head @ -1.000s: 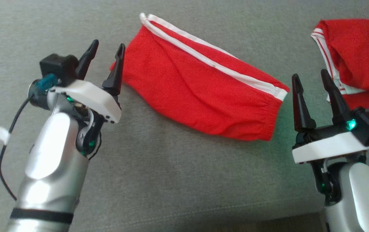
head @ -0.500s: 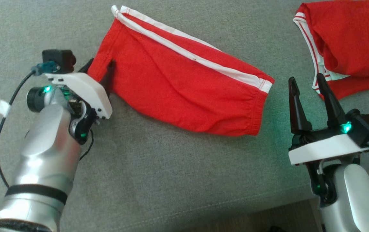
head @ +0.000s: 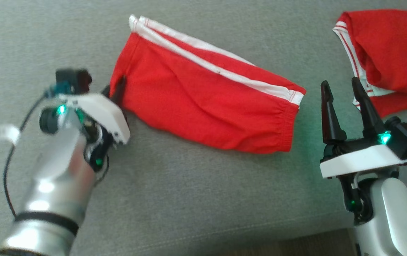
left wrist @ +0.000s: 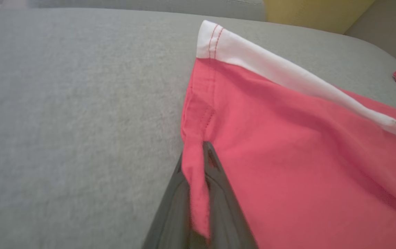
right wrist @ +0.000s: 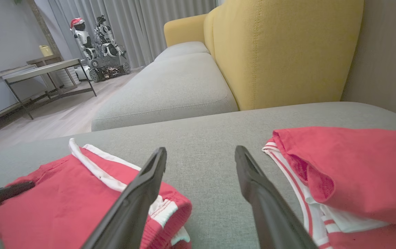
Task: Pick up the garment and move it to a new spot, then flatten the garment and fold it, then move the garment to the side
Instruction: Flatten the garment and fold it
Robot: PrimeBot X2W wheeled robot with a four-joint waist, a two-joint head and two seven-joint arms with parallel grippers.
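The left gripper (head: 117, 89), wide open a second ago, now has its fingers shut on the corner of the red garment (head: 203, 96), which lies on the grey sofa cushion (head: 189, 199) — the lift can begin, I think. The right gripper (head: 340, 83) stands with fingers wide apart, empty.

Bare cushion (head: 196, 199) lies open near and left of the shorts (head: 203, 99). A clear grey strip runs between them and another red garment (head: 391, 53) at right. A yellow backrest (right wrist: 281, 52) blocks the far side.
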